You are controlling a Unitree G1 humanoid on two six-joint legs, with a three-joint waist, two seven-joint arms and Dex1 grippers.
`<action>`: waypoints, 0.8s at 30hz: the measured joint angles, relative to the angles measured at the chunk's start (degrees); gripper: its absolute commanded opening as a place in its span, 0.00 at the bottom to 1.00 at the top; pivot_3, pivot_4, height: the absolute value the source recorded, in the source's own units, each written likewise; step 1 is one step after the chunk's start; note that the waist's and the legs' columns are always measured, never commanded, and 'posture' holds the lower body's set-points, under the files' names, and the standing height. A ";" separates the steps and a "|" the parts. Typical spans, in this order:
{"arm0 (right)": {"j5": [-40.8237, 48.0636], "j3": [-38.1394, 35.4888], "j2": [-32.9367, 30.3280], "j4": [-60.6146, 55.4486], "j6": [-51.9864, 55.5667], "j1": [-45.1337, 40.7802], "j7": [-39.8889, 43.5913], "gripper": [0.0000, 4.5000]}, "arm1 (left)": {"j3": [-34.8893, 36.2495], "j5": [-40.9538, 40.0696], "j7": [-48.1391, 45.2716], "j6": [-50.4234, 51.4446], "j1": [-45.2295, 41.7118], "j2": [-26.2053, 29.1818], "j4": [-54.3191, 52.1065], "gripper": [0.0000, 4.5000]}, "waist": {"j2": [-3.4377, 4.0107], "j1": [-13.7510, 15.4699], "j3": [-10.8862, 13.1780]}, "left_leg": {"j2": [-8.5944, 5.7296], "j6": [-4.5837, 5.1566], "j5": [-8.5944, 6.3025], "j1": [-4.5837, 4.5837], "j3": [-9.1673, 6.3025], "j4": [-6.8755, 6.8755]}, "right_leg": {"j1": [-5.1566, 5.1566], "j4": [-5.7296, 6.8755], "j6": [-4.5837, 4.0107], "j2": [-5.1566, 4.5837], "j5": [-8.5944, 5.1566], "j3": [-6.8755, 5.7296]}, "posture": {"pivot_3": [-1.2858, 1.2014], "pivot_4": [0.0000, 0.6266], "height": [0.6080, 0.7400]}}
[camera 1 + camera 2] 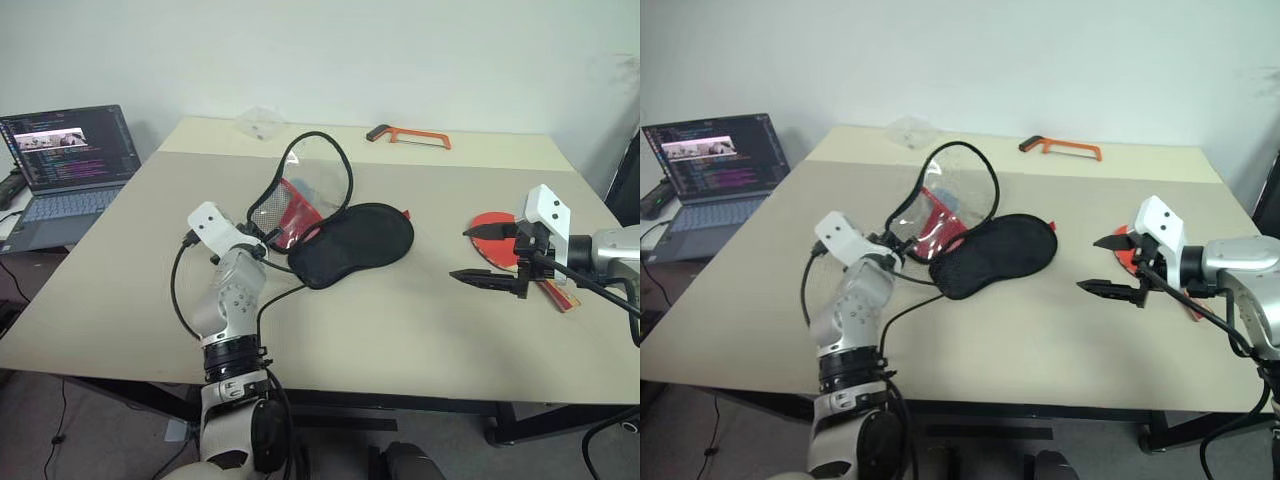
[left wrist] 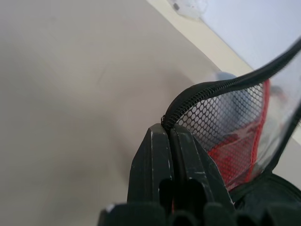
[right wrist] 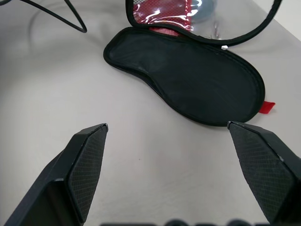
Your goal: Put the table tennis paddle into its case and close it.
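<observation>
Paddle case (image 1: 355,242) lay unzipped near the middle of the pale table (image 1: 420,330), its black half flat on the top and its other half, red with a mesh and clear panel, lifted upright at the robot's left end. The left gripper (image 1: 262,247) was clamped shut on the zip edge of that raised flap; in the left wrist view its two fingers (image 2: 181,155) were pressed together with the black zipper tape pinched at their tips, the mesh arching away behind them. How much of the flap lay beyond the pinch was hard to judge, since the clear panel blended into the table and wall. A small red tab poked out at the case's far right end.

Table tennis paddle (image 1: 488,237) rested on the table well to the right of the case, largely covered by the right gripper (image 1: 478,252) and its wrist. A slice of the red face showed past the fingers, and a bit of striped handle at the lower right. That gripper hung above the table with its jaws spread wide and nothing between them, pointed toward the case.

At the far edge sat an orange hacksaw (image 1: 408,136) and a crumpled clear bag (image 1: 262,122), whose contents could not be made out. A laptop (image 1: 62,170) stood open on a side surface to the left.
</observation>
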 measured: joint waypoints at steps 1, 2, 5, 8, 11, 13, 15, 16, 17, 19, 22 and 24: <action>0.00 0.00 0.00 0.00 0.00 0.00 0.05 1.00 | 0.01 -0.38 0.71 0.15 -0.27 -0.59 -0.22 0.01 | 0.00 0.04 0.00 | 0.00 0.00 0.00 0.00 -0.01 0.00 | 0.00 0.00 0.00 0.00 0.00 -0.01 | 0.52 0.24 1.00; 0.00 0.00 0.00 0.00 0.00 0.00 0.11 1.00 | -0.02 -0.94 0.79 0.34 -0.32 -1.12 -0.44 0.01 | 0.00 0.03 0.00 | 0.00 0.00 0.00 0.00 -0.02 0.00 | 0.00 0.00 0.00 0.00 0.00 -0.01 | 0.52 0.24 1.00; -0.03 0.00 -0.01 0.02 0.00 -0.01 0.33 1.00 | -0.48 -3.20 0.86 2.17 -0.32 -2.17 -0.57 0.01 | -0.01 -0.07 0.01 | 0.01 0.00 0.00 0.01 -0.02 -0.01 | -0.03 0.02 0.00 0.03 0.00 -0.01 | 0.52 0.24 1.00; -0.04 0.01 0.00 0.10 0.00 -0.01 0.34 1.00 | -0.58 -4.77 0.49 4.06 -0.32 -1.78 -1.10 0.01 | -0.02 -0.12 0.01 | 0.01 0.00 0.00 0.01 -0.02 -0.01 | -0.03 0.02 0.00 0.03 0.00 0.00 | 0.52 0.24 1.00; -0.05 0.02 0.01 0.11 0.00 0.00 0.26 1.00 | -1.15 -5.85 -0.35 5.51 -0.31 -1.41 -1.96 0.01 | -0.02 -0.13 0.01 | 0.01 0.00 0.00 0.01 -0.02 -0.01 | -0.03 0.02 0.00 0.03 -0.01 -0.01 | 0.52 0.24 1.00; -0.06 0.26 0.09 0.11 -0.01 0.00 -0.02 1.00 | -1.16 -6.61 0.01 6.57 -0.32 -1.26 -2.36 0.10 | -0.02 -0.13 0.01 | 0.01 0.00 0.00 0.01 -0.02 -0.02 | -0.02 0.02 0.00 0.03 -0.01 0.00 | 0.52 0.24 1.00; -0.06 0.44 0.39 0.11 -0.01 0.00 -0.19 1.00 | -1.06 -6.84 0.82 7.07 -0.31 -1.35 -2.36 0.21 | -0.03 -0.13 0.02 | 0.01 0.00 0.00 0.01 -0.02 -0.02 | -0.03 0.02 0.00 0.03 -0.01 0.00 | 0.52 0.24 1.00; -0.06 0.70 0.42 0.11 -0.01 0.00 -0.22 1.00 | -1.07 -7.00 0.88 7.22 -0.32 -1.47 -2.36 0.30 | -0.03 -0.13 0.02 | 0.01 0.00 0.00 0.01 -0.02 -0.02 | -0.03 0.02 0.00 0.03 -0.01 0.00 | 0.52 0.24 1.00; -0.05 0.92 0.48 0.11 -0.01 0.00 -0.24 1.00 | -1.18 -7.13 0.95 7.26 -0.32 -1.75 -2.36 0.38 | -0.03 -0.13 0.02 | 0.00 0.00 0.00 0.01 -0.02 -0.02 | -0.02 0.01 0.00 0.02 -0.01 0.00 | 0.52 0.24 1.00; -0.05 1.11 0.58 0.11 -0.01 -0.01 -0.26 1.00 | -1.32 -7.77 1.28 7.47 -0.33 -2.21 -2.36 0.54 | -0.03 -0.13 0.02 | 0.01 0.00 0.00 0.01 -0.02 -0.03 | -0.03 0.01 0.00 0.03 0.00 0.00 | 0.52 0.24 1.00; -0.05 1.25 0.57 0.15 -0.01 -0.01 -0.24 1.00 | -1.49 -8.78 1.76 8.35 -0.32 -2.13 -2.36 0.78 | -0.04 -0.13 0.02 | 0.01 0.00 0.00 0.01 -0.02 -0.04 | -0.04 0.01 0.00 0.03 -0.01 0.00 | 0.52 0.24 1.00; -0.05 1.34 0.58 0.23 -0.01 -0.02 -0.23 1.00 | -3.24 -8.14 0.38 8.78 -0.04 -0.18 -2.37 0.78 | -0.07 -0.17 0.04 | 0.01 0.00 0.00 0.01 -0.02 -0.05 | -0.06 0.01 0.00 0.03 -0.01 0.00 | 0.52 0.24 1.00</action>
